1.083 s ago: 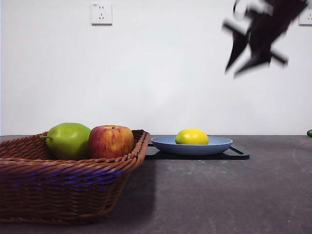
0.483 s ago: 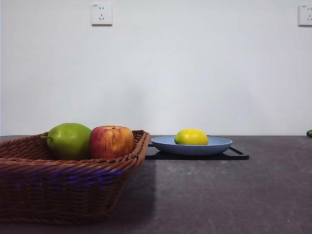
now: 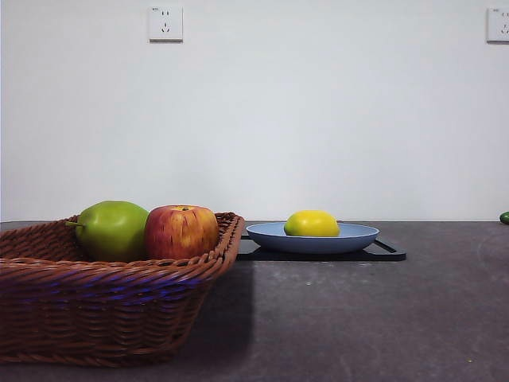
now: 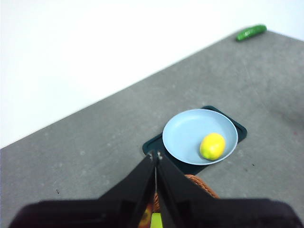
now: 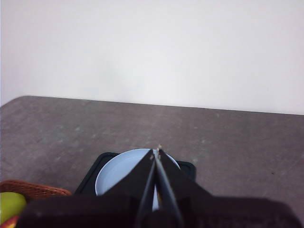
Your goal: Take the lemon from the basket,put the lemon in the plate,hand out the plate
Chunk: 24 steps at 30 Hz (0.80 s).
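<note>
Already the lemon (image 3: 312, 223) lies in the plate (image 3: 262, 234) — on a black tray (image 3: 391, 251) beside the basket (image 3: 111, 306), which holds a green apple (image 3: 112, 229) and a red apple (image 3: 180, 231). Left hand (image 4: 155, 155) and right hand (image 5: 156, 152) hang above the desk (image 3: 382, 318), both clenched, empty.

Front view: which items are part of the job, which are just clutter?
Job: lemon, lying in the plate; basket.
Clutter: green apple and red apple in the basket, black tray under the plate, cucumber, wall sockets.
</note>
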### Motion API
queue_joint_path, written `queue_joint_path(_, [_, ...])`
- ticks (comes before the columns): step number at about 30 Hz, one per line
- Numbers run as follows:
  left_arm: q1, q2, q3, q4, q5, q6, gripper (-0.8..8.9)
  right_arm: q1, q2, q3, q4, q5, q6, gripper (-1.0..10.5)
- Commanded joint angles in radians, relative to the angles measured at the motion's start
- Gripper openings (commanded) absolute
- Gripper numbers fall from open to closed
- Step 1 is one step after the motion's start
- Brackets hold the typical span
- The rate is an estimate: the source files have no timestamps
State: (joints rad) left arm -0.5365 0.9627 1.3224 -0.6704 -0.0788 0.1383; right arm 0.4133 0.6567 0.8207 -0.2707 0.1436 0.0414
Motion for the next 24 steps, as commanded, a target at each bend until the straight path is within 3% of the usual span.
queue_joint_path(1, [0.010,-0.106,-0.207,0.129,-0.015,-0.002,0.05,0.021,-0.069,-0.056,0.033,0.022,0.012,0.0])
queue_joint_path(7, [0.034,-0.315,-0.544,0.292,-0.027,-0.084,0.05,0.046,-0.241,-0.213,0.061,0.050,0.015,0.0])
queue_joint_path(12, [0.034,-0.470,-0.711,0.350,-0.027,-0.170,0.05,0.054,-0.336,-0.303,0.061,0.098,0.056,0.0])
queue_joint_path(24, [0.034,-0.525,-0.743,0.353,-0.024,-0.179,0.09,0.054,-0.350,-0.309,0.079,0.099,0.062,0.1])
